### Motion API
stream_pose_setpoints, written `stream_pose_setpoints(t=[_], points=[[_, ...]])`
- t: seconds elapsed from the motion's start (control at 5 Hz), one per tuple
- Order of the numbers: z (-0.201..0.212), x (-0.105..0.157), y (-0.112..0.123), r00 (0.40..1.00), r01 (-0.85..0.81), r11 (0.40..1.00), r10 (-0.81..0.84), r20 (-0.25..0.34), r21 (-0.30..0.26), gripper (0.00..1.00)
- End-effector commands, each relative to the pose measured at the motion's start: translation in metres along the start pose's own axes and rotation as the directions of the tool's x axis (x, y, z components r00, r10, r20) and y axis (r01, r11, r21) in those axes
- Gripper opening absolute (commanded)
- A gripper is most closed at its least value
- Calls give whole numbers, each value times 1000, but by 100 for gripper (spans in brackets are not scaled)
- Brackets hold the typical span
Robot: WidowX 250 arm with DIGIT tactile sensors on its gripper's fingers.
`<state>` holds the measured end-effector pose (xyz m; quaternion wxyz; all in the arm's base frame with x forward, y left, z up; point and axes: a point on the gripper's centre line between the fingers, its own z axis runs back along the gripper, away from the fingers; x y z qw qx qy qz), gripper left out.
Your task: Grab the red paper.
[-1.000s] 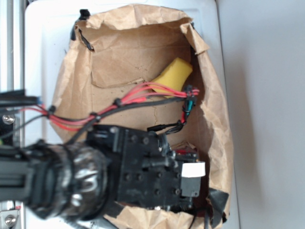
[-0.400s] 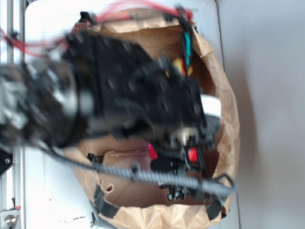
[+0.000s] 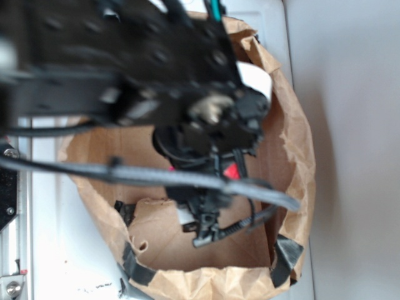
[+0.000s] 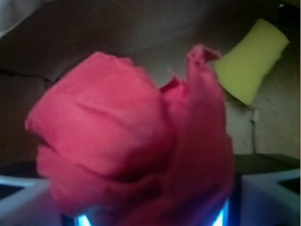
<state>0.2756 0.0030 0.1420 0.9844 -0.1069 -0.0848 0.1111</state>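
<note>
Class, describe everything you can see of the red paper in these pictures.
The red paper is a crumpled, creased bright red wad with soft folds and one raised flap at its top. It fills most of the wrist view, sitting between the pale fingers, apparently gripped. In the exterior view only a small red patch shows beneath the arm, above the brown bag.

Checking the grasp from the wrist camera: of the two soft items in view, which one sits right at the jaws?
The red paper, a crumpled wad filling the foreground between the jaws. The yellow sponge lies apart, farther back at upper right.
</note>
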Motion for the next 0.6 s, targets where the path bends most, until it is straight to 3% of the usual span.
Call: stream_pose_setpoints(t=[0.0, 0.2, 0.4], points=[[46, -3, -4, 995, 54, 998, -55, 81, 18, 0], [45, -10, -10, 992, 68, 997, -71, 106, 29, 0], [32, -14, -24, 976, 104, 989, -123, 181, 109, 54]])
